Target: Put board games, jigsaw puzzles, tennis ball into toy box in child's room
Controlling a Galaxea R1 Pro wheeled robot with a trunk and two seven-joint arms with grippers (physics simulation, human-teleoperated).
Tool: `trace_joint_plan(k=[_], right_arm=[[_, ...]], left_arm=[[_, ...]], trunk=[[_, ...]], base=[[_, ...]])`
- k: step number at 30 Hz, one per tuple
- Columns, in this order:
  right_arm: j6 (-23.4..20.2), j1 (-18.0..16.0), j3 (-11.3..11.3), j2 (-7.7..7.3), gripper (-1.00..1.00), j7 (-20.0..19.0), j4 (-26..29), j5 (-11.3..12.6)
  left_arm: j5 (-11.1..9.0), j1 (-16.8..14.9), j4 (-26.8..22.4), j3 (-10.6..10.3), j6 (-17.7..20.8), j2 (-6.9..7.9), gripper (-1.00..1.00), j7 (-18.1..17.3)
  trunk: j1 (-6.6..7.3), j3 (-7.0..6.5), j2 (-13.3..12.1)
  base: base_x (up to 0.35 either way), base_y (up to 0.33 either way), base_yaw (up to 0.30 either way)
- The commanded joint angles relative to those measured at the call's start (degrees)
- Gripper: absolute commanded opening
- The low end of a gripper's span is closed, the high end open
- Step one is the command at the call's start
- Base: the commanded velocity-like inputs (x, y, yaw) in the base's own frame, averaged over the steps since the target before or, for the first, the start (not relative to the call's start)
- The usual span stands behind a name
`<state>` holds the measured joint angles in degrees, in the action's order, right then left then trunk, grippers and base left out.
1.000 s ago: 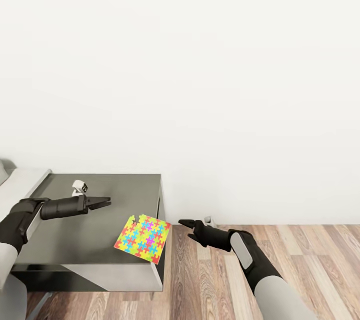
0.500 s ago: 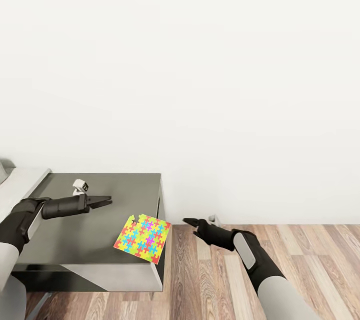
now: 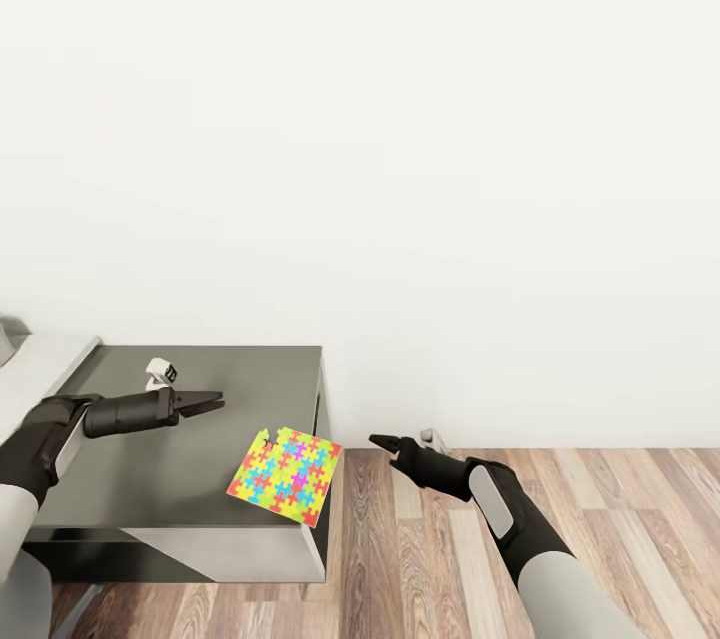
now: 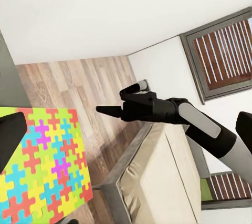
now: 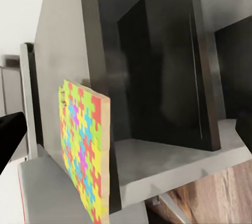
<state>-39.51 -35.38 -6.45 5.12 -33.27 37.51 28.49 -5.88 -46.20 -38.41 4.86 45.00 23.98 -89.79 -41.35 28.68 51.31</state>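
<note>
The right fingers (image 3: 378, 441) stand wide apart, empty, aimed toward nine o'clock at the jigsaw puzzle (image 3: 285, 475), just short of its near corner. The left fingers (image 3: 212, 405) also look wide open, holding nothing, pointing toward three o'clock above the dark grey side unit (image 3: 150, 489), with the puzzle below them at about five o'clock.

The puzzle lies flat on the unit's top at the corner nearest the wood-plank floor (image 3: 600, 529), one edge overhanging; the right wrist view shows its edge (image 5: 105, 155) jutting past the panel. I judge the step in hand to be fetching this puzzle: the overhang invites a pinch from the side, which first calls for lining the right fingers across the thin edge.

Outward, the right forearm (image 3: 500, 509) stretches low over the floor, elbow bent; the left forearm (image 3: 60, 424) lies nearly level over the unit. The left wrist view takes in the bed (image 4: 163, 182).
</note>
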Motion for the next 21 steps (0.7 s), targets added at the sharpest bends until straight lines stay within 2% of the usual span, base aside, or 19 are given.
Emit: trace_joint_plan(k=[1,6,10,16,21], right_arm=[[-0.42,-0.04,-0.32,0.07,1.0,-0.11,0.0,0.06],[-0.47,-0.04,-0.31,0.15,1.0,-0.06,-0.11,0.14],[-0.53,-0.04,-0.31,0.21,1.0,-0.05,-0.15,0.21],[-0.56,-0.04,-0.31,0.42,1.0,-0.06,-0.16,0.25],[-0.57,-0.04,-0.25,0.66,1.0,-0.04,-0.16,0.25]], left_arm=[[-0.01,-0.03,0.0,-0.02,0.61,0.02,1.0,-0.21],[-0.01,-0.03,0.0,-0.02,0.61,0.02,1.0,-0.21],[-0.02,-0.03,0.0,-0.02,0.61,0.02,1.0,-0.21],[-0.01,-0.03,0.0,-0.07,0.61,0.02,1.0,-0.21],[-0.01,-0.03,-0.02,-0.05,0.61,0.02,1.0,-0.21]], trunk=[[-0.23,0.24,0.46],[-1.33,1.14,2.47],[-1.33,1.14,2.47],[-2.65,2.22,4.87],[-2.65,2.22,4.87]], base=[[0.0,0.0,0.0],[0.0,0.0,0.0],[0.0,0.0,0.0],[0.0,0.0,0.0],[0.0,0.0,0.0]])
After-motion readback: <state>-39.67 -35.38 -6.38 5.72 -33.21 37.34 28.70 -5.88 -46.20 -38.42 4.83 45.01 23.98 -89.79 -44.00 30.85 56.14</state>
